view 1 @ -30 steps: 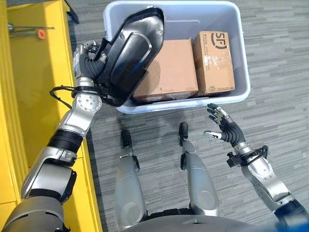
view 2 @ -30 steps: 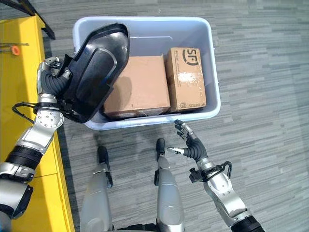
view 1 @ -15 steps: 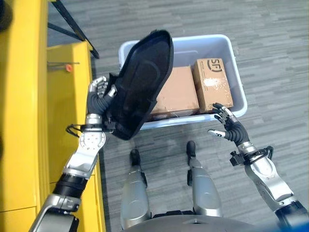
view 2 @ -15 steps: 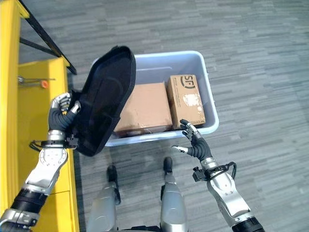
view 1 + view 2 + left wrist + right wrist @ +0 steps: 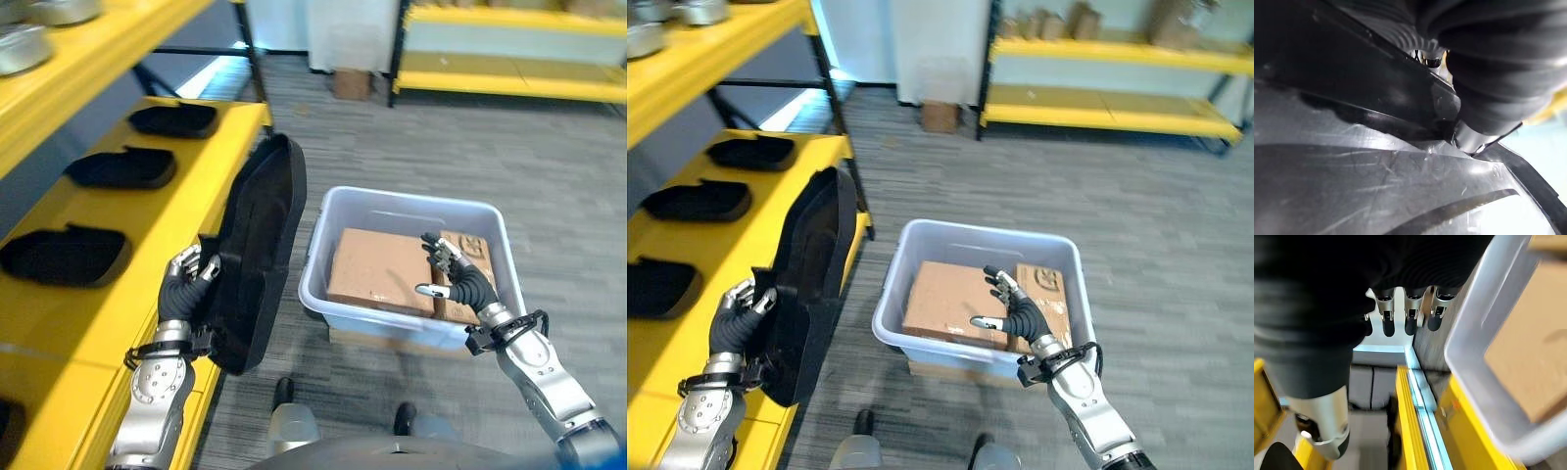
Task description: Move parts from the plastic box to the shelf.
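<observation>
A second yellow rack (image 5: pixel 1097 69) stands along the far wall, with brownish items (image 5: pixel 1043 22) on its upper level. A small cardboard carton (image 5: pixel 940 116) sits on the grey striped floor (image 5: pixel 1136 206) near a white panel (image 5: pixel 940 44). Metal bowls (image 5: pixel 29 39) rest on a high yellow ledge.

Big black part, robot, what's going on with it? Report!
Left hand shut on black part, upright beside yellow shelf. Right hand open over plastic box. Nothing in the way.
</observation>
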Controlling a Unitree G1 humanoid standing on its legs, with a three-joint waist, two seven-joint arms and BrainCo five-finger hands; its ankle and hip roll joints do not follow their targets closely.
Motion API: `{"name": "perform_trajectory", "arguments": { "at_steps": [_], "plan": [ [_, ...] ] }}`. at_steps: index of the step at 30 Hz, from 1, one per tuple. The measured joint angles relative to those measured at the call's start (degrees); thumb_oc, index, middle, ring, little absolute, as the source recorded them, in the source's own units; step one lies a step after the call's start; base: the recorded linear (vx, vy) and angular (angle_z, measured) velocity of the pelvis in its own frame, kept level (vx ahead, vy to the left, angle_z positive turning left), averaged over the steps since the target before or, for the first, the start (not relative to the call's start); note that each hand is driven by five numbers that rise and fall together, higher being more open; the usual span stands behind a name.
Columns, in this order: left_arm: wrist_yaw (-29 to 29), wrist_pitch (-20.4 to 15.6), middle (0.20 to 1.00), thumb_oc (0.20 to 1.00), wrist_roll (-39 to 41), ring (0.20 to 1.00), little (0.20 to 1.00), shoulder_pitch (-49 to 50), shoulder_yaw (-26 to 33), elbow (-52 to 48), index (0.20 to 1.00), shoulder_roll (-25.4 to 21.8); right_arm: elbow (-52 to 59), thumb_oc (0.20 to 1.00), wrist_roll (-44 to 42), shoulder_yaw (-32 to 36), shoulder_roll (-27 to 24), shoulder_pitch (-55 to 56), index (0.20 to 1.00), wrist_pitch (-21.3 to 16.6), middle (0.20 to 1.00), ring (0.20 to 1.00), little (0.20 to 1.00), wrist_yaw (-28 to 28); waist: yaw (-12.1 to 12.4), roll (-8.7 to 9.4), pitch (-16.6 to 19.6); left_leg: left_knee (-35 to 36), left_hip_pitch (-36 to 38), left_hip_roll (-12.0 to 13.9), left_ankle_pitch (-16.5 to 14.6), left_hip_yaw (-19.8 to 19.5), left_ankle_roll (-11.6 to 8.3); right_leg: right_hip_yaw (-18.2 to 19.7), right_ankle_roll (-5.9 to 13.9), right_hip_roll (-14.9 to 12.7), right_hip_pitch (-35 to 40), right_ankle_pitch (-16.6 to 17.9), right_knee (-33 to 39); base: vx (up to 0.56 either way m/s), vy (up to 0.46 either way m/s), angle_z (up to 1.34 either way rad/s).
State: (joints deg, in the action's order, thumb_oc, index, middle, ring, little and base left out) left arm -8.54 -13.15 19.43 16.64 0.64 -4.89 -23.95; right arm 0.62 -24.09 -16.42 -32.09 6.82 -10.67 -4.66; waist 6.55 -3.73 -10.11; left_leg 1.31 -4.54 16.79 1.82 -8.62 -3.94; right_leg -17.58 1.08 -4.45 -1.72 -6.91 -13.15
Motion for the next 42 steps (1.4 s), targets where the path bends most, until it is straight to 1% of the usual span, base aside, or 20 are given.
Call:
{"name": "perform_trajectory", "arguments": {
  "at_steps": [3,4,5,6,7,8,9,10,11,13,18,26,28,29,30,31,32,33,36,42],
  "plan": [
    [1.98,0.53,0.2,0.2,-0.22,0.2,0.2,1.33,-1.97,2.29,0.2,0.42,-0.42,1.0,0.12,0.21,-2.69,-0.93,1.0,0.21,1.0,1.0,1.0,0.53,2.72,-4.92,0.29,-0.83,-2.77,0.73,7.24,0.41,5.81,-2.64,-1.51,2.05,-1.08,-0.67,-1.56,-0.26,-0.097,0.72],
    [2.14,0.69,0.2,0.2,0.51,0.2,0.2,2.77,-1.85,2.51,0.2,1.38,-0.16,1.0,0.12,0.05,-1.84,-0.95,1.0,0.13,1.0,1.0,1.0,0.88,3.01,-5.35,0.83,3.01,-3.13,1.17,3.56,1.25,9.41,-3.67,-4.0,2.67,-1.94,-1.18,-2.67,-0.35,-0.114,1.16],
    [2.48,1.14,0.2,0.2,1.3,0.2,0.2,1.78,-1.83,2.64,0.2,0.21,0.06,1.0,0.13,0.12,0.28,0.04,1.0,0.17,1.0,1.0,1.0,1.06,0.82,-1.59,-0.02,2.05,-4.78,-0.79,-3.31,4.47,6.01,-4.6,-3.85,-0.18,-2.42,0.36,-0.25,-0.24,-0.074,1.42],
    [3.65,1.58,0.2,0.2,1.36,0.2,0.2,0.07,-1.9,5.12,0.2,-0.16,-1.28,1.0,0.1,0.17,2.55,0.83,1.0,0.55,1.0,1.0,1.0,1.12,1.52,3.6,-1.03,-12.6,-7.45,-5.39,-2.14,7.49,2.16,-7.09,-5.3,-5.18,-2.3,2.71,1.65,-0.16,0.01,2.18],
    [4.83,2.19,0.2,0.2,1.32,0.2,0.2,-0.07,-2.8,8.53,0.2,1.21,0.36,1.0,-0.05,1.04,3.44,4.73,1.0,0.5,1.0,1.0,1.0,1.43,-1.57,5.4,1.08,-31.28,-4.0,-8.16,-5.15,9.51,-1.92,-12.17,-3.2,-7.03,4.62,7.56,10.7,-0.04,0.287,1.67],
    [4.86,2.12,0.2,0.2,1.51,0.2,0.2,-0.38,-2.85,8.25,0.2,3.02,0.54,1.0,-0.56,2.26,4.62,5.71,1.0,0.52,1.0,1.0,1.0,1.5,-2.32,2.43,3.35,-29.36,4.32,-5.74,-7.79,11.08,-5.51,-13.77,-1.61,-5.26,5.58,7.82,11.03,-0.05,0.368,2.13],
    [4.45,2.64,0.2,0.2,2.01,0.2,0.2,-2.87,-5.14,8.37,0.2,3.69,0.3,1.0,-1.64,3.95,6.45,5.94,1.0,0.61,1.0,1.0,1.0,2.23,-5.86,1.42,4.87,-16.21,8.95,-6.88,-11.2,14.41,-4.38,-17.29,-0.13,-7.22,4.59,8.73,9.57,-0.07,0.402,1.81],
    [4.62,2.66,0.2,0.2,1.96,0.2,0.2,-5.12,-7.44,7.82,0.2,3.68,0.42,1.0,-1.64,4.63,6.2,5.62,1.0,0.63,1.0,1.0,1.0,2.67,-7.41,0.27,5.14,-5.06,11.31,-8.89,-10.41,14.67,-3.27,-17.57,0.95,-8.65,3.27,9.08,7.97,-0.06,0.262,1.52],
    [4.81,2.64,0.2,0.2,1.94,0.2,0.2,-7.49,-8.33,6.04,0.2,2.79,-1.69,1.0,-1.69,3.95,7.62,2.94,1.0,1.59,1.0,1.0,1.0,2.77,-6.07,1.04,4.86,1.54,14.06,-11.51,-5.33,14.5,0.07,-15.85,2.31,-10.25,1.7,11.08,7.45,-0.04,0.224,0.67],
    [4.82,2.67,0.2,0.2,1.97,0.2,0.2,-7.47,-8.43,4.25,0.2,0.2,-2.36,1.0,-1.7,1.32,9.9,1.28,1.0,1.73,1.0,1.0,1.0,2.67,-5.28,3.35,5.32,2.16,13.59,-14.67,-3.99,14.34,1.8,-13.93,3.4,-13.7,1.34,13.35,7.74,-0.04,0.168,0.15],
    [4.48,2.66,0.2,0.2,1.94,0.2,0.2,-3.98,-3.48,4.05,0.2,-3.1,-3.25,1.0,-1.57,-0.95,11.82,-0.42,1.0,1.78,1.0,1.0,1.0,2.56,-2.26,6.98,6.81,1.66,11.52,-17.94,-4.26,12.79,3.46,-14.17,5.7,-15.15,3.63,13.75,11.26,-0.04,0.185,0.17],
    [4.4,2.73,0.2,0.2,0.05,0.2,0.2,-3.43,-2.41,3.95,0.2,-3.62,-7.68,1.0,-1.46,-0.11,13.55,-0.65,1.0,2.83,1.0,1.0,1.0,2.63,-1.03,8.79,5.06,-9.03,4.58,-20.68,-6.97,7.51,5.45,-16.86,7.0,-18.31,4.98,15.42,9.31,-0.06,0.215,0.45],
    [4.36,2.62,0.2,0.2,-0.82,0.2,0.2,-6.2,-2.87,4.38,0.2,-3.46,-6.88,1.0,-1.48,-0.67,13.43,-0.51,1.0,3.22,1.0,1.0,1.0,2.49,-3.9,7.52,3.71,-9.49,3.52,-20.0,-5.66,4.11,7.26,2.16,6.76,-16.51,-0.91,16.98,1.21,-0.1,0.188,0.5],
    [4.28,2.63,0.2,0.2,-0.78,0.2,0.2,-6.81,-2.74,4.62,0.2,-4.01,-6.41,1.0,-1.5,-1.31,13.44,-0.47,1.0,3.23,1.0,1.0,1.0,2.28,-3.89,7.17,3.34,-8.6,3.39,-17.79,-4.78,4.1,6.84,11.75,8.94,-11.66,-2.96,11.21,-1.47,-0.04,0.114,0.05],
    [4.39,2.61,0.2,0.2,-0.79,0.2,0.2,-6.97,-2.8,4.62,0.2,-4.11,-6.24,1.0,-1.51,-1.76,13.36,-0.29,1.0,3.31,1.0,1.0,1.0,1.74,-4.4,7.53,3.32,-7.25,3.72,-17.46,-3.73,4.1,6.68,13.51,9.87,-7.93,-4.22,7.72,-3.6,-0.07,0.181,0.03],
    [4.25,2.6,0.2,0.2,-0.76,0.2,0.2,-6.9,-2.3,4.66,0.2,-3.77,-5.78,1.0,-1.53,-1.83,13.03,-0.07,1.0,3.37,1.0,1.0,1.0,1.24,-4.53,7.59,3.24,-6.91,3.41,-16.39,-2.65,3.22,6.13,13.81,8.75,-4.43,-5.88,3.69,-8.09,-0.06,0.085,0.37],
    [4.43,2.69,0.2,0.2,-0.64,0.2,0.2,-6.13,-3.51,4.64,0.2,-2.4,-5.78,1.0,-1.61,-2.01,11.65,0.02,1.0,3.41,1.0,1.0,1.0,0.39,-5.78,8.01,3.14,-5.46,3.53,-17.7,-1.44,2.23,6.11,12.97,5.85,3.14,-4.46,0.39,-7.83,-0.13,0.069,0.33],
    [4.36,2.78,0.2,0.2,-0.56,0.2,0.2,-5.44,-4.18,4.66,0.2,-0.42,-5.81,1.0,-1.63,-2.04,10.18,-0.27,1.0,3.4,1.0,1.0,1.0,0.14,-5.51,8.43,3.14,-5.44,3.3,-19.15,-1.53,1.89,6.1,12.06,1.92,3.61,-1.87,-1.36,-3.37,-0.14,-0.023,0.4],
    [4.56,2.91,0.2,0.2,-0.93,0.2,0.2,-3.05,-4.71,2.85,0.2,0.94,-5.84,1.0,-1.65,-2.27,7.8,0.07,1.0,3.49,1.0,1.0,1.0,-0.24,-5.49,6.13,2.45,-4.14,3.66,-18.44,-0.67,0.51,4.25,13.46,-0.7,5.2,0.42,0.58,3.49,-0.12,-0.061,0.13],
    [5.68,2.74,0.2,0.2,-0.82,0.2,0.2,-1.04,-3.77,1.88,0.2,1.56,-6.32,1.0,-2.36,-1.93,5.17,-0.33,1.0,3.49,1.0,1.0,1.0,-0.95,-2.49,6.05,2.71,-5.3,-0.39,-17.44,1.13,-2.76,1.63,9.35,-2.43,7.5,3.97,6.79,14.29,-0.13,0.01,0.32]
  ]
}}
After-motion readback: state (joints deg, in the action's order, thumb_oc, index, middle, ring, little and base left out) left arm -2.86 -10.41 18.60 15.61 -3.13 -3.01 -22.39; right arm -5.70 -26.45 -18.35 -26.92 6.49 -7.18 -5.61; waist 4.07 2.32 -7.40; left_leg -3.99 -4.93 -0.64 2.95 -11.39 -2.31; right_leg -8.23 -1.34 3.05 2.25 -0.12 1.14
